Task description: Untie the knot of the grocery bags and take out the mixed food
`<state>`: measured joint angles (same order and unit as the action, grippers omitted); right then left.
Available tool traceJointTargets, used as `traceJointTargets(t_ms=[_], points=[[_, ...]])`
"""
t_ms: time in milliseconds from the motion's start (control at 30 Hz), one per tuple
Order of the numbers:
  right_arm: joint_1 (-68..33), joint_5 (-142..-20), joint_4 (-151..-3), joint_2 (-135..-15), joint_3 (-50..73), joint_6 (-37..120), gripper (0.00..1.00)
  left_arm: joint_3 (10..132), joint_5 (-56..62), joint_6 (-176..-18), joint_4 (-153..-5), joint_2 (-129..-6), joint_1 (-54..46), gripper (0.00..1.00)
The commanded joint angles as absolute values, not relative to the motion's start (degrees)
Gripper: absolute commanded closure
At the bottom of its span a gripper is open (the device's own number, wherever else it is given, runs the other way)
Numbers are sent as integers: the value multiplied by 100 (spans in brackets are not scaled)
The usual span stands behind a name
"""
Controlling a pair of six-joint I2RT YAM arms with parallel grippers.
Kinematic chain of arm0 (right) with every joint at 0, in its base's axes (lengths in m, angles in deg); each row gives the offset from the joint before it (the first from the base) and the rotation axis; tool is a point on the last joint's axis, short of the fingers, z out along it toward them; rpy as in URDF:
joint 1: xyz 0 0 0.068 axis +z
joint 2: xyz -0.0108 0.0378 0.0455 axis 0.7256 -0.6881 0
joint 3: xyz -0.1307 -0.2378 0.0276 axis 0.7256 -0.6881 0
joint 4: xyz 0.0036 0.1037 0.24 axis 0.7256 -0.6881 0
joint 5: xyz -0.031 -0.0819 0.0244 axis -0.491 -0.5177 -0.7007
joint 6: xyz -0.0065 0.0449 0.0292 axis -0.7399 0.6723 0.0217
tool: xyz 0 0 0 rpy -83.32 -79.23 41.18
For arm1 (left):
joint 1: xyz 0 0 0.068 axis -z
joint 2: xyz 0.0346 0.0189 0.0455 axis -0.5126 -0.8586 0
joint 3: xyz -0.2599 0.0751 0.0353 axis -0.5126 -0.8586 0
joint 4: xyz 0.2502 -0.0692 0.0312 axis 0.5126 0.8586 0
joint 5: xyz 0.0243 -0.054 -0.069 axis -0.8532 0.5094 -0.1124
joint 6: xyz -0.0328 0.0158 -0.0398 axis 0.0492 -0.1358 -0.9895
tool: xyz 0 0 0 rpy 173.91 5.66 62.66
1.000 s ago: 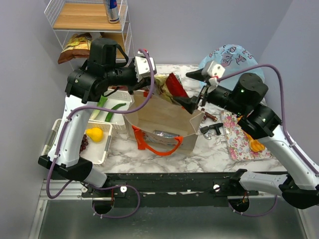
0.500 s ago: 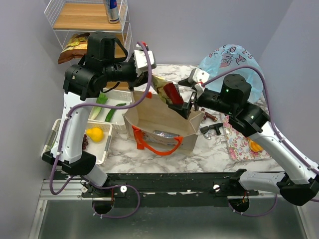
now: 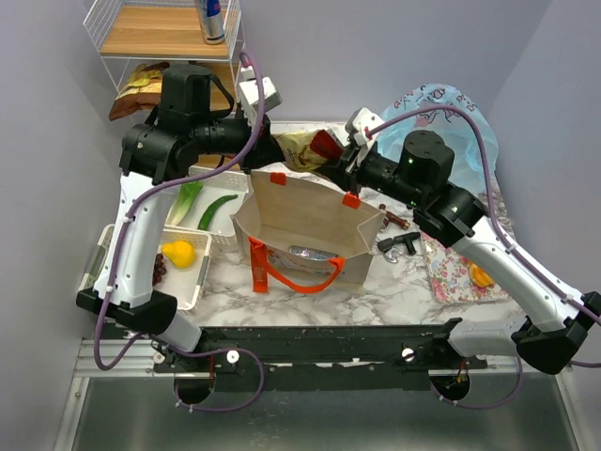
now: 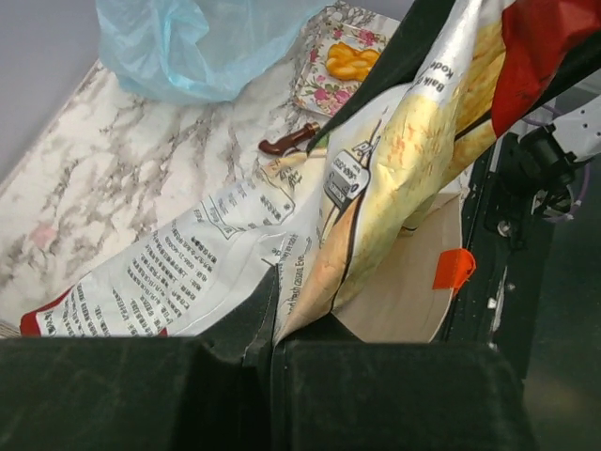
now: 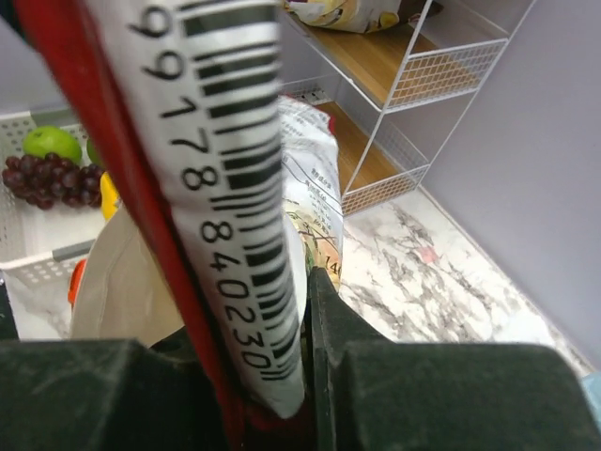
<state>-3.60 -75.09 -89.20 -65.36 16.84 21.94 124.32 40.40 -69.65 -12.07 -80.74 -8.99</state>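
Now the snack packet (image 3: 299,148) hangs in the air over the far rim of the tote (image 3: 310,221), stretched between both arms. The left gripper (image 4: 272,352) is pinched flat on the packet's pale printed edge, its jaws together with only the film between them. The right gripper (image 5: 263,362) is clamped on the opposite end, on the red seam beside the barcode. The tote stands open and upright on the marble table (image 3: 404,291), with something silvery at its bottom that cannot be made out. The light-blue plastic bag (image 3: 441,103) sits at the back of the table behind the right arm, and whether it is tied cannot be told.

The step in hand looks like passing the packet from one arm to the other, or lifting it clear together. To go well, one arm must let go before either pulls away, since two firm grips drawing apart could tear the thin film or burst the packet. Whichever arm carries on should hold by the seam, as the right one does, not by the puffed middle. It should also rise enough that the dangling end clears the tote's rim and orange handles (image 3: 291,272), so the bag is not tipped. A second packet (image 3: 141,89) lies in the wire shelf (image 3: 150,33) at the left. That makes the shelf a likely home for this one, and the left arm is nearer to it.
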Motion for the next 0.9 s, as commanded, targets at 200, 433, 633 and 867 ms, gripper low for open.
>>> traceJointTargets(t_ms=[200, 433, 633, 867], points=[[-484, -7436, -8515, -6732, 2507, 3879, 99, 9148, 2941, -6395, -4469, -5490, -958, 40], [-487, -6599, -8544, -6787, 2532, 4355, 99, 8034, 1648, -3572, -5202, -4969, 129, 2], [-486, -6350, -8759, -6728, 2587, 4518, 99, 7088, 751, -2376, -6498, -4807, 441, 2], [-486, -5997, -8770, -6827, 2746, 5095, 99, 6105, 722, -1379, -7568, -4804, 633, 2]])
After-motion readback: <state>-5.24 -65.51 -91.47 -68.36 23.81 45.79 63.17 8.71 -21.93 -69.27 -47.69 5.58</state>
